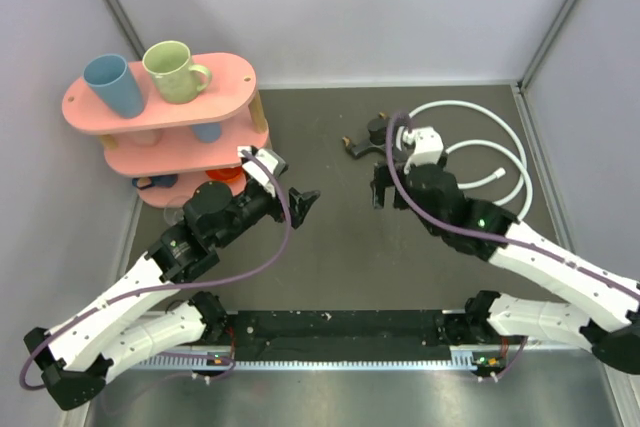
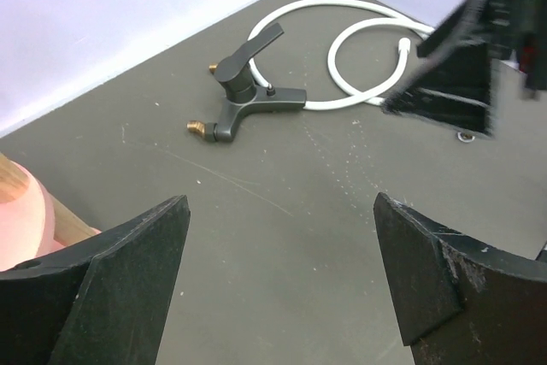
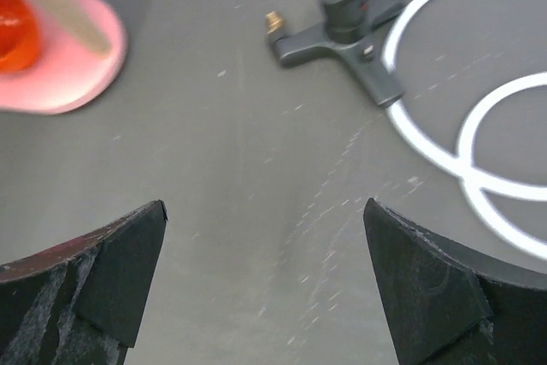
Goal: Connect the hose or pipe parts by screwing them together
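The white hose point(image 1: 517, 137) lies in loops on the dark table at the back right. Just left of the loops is the black tap fitting point(image 1: 368, 137), its brass ends pointing left. Both arms hover near the table's middle. My left gripper point(image 1: 300, 197) is open and empty, well short of the fitting point(image 2: 244, 100) and the hose point(image 2: 332, 61) in its wrist view. My right gripper point(image 1: 385, 192) is open and empty too, just in front of the fitting point(image 3: 350, 19) and the hose point(image 3: 389, 44). Only bare table shows between the left gripper's point(image 2: 280, 211) jaws and between the right gripper's point(image 3: 265, 211) jaws.
A pink three-tier rack point(image 1: 230, 72) stands at the back left with a blue cup point(image 1: 113, 84) and a green mug point(image 1: 172, 70) on top and a red piece point(image 1: 225, 174) below. Grey walls close the table on three sides.
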